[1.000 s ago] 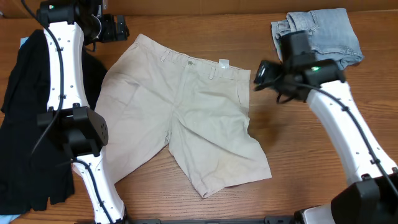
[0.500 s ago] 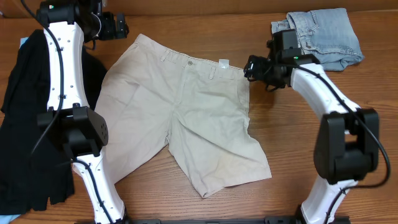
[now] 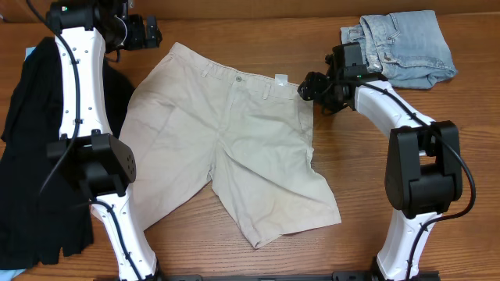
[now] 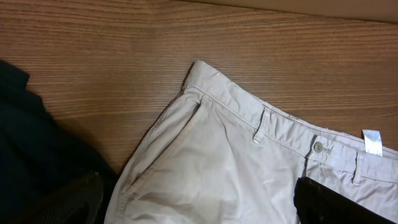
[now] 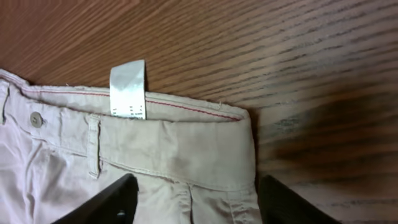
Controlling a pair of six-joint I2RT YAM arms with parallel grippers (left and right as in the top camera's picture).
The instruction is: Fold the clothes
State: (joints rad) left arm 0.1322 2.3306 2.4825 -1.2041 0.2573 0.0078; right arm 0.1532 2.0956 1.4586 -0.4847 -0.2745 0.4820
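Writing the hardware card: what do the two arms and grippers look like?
Matching pair: left arm and right arm have white tubular links, bulky black joints, thin black cables outside. The left gripper and right gripper are black. A green light near the left wrist.

One beige shorts point(image 3: 234, 148); one denim piece point(image 3: 414, 39); one black garment point(image 3: 23, 179); two arms: left arm point(image 3: 78, 78), right arm point(image 3: 383, 97).
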